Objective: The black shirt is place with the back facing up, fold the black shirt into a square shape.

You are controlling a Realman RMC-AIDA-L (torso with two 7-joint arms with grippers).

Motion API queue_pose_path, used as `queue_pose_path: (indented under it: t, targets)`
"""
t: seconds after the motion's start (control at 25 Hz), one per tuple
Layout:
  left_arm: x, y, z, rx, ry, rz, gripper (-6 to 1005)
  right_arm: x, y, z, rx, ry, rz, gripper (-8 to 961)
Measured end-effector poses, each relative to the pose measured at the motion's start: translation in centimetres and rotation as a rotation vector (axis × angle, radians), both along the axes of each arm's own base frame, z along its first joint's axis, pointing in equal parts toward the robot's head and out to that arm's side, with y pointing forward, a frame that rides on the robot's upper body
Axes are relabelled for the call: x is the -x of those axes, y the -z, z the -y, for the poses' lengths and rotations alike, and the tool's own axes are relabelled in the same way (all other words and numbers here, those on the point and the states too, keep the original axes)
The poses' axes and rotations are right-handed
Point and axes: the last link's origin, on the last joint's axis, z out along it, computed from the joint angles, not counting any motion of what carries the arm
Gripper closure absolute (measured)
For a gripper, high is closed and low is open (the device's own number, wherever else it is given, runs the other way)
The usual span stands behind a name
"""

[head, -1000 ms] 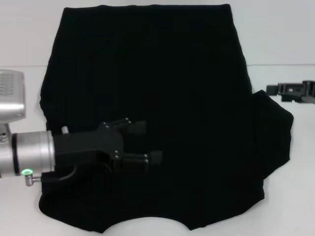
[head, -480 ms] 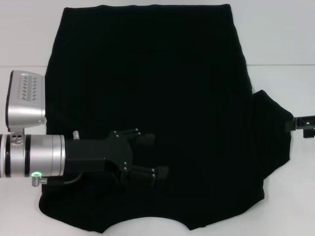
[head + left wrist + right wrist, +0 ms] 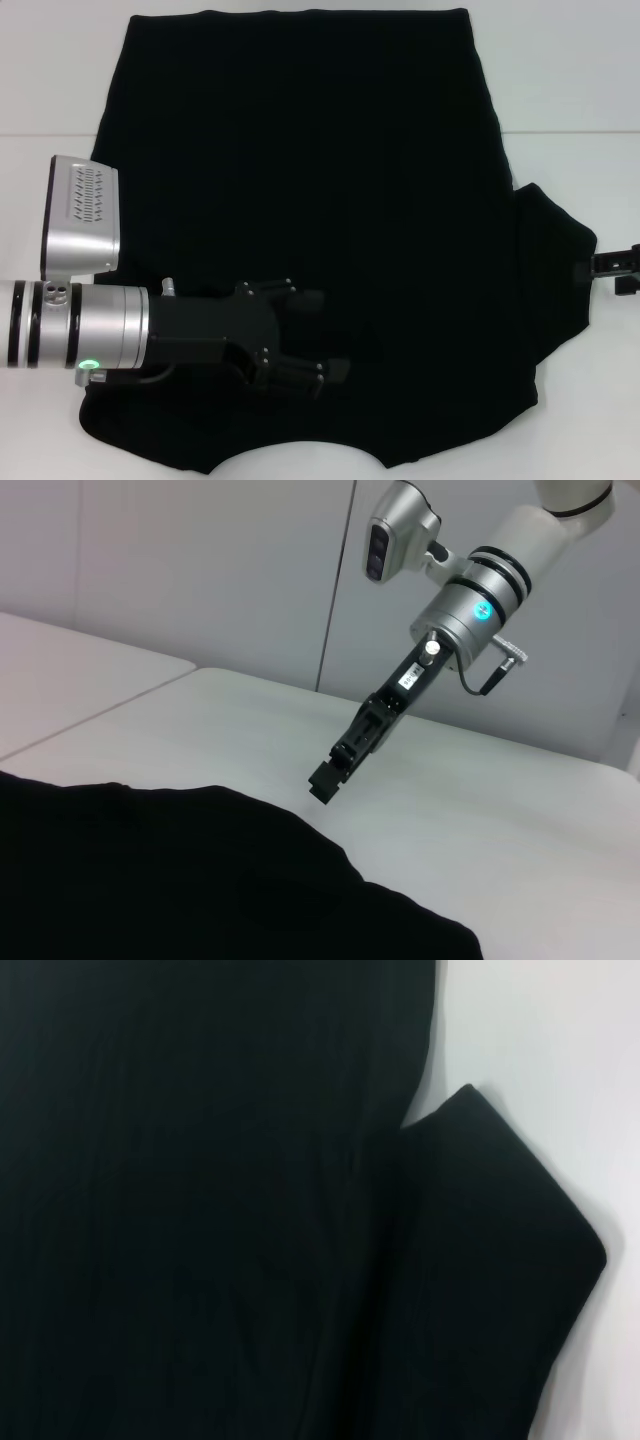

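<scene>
While spread flat, black shirt (image 3: pixel 330 200) under left pincer (image 3: pixel 322 335), jaws apart.

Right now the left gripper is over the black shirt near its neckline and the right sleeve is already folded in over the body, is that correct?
Not quite. In the head view the right sleeve lies spread out on the table, not folded in. The rest holds: the left gripper is over the black shirt near its neckline.
</scene>
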Motion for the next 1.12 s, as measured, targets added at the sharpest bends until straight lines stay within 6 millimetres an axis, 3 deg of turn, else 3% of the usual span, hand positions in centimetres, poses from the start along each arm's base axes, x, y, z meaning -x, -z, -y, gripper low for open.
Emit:
queue_pose_path:
  t: [0.88, 1.12]
  targets:
    - [-0.1, -0.4, -0.9, -0.029, -0.009, -0.014, 60, 0.1, 3.3, -0.9, -0.043, 0.017, 0.027, 217]
    - [0.2, -0.4, -1.0, -0.045, -0.024, -0.025, 63, 0.3, 3.6, -1.1, -0.051, 0.013, 0.034, 383]
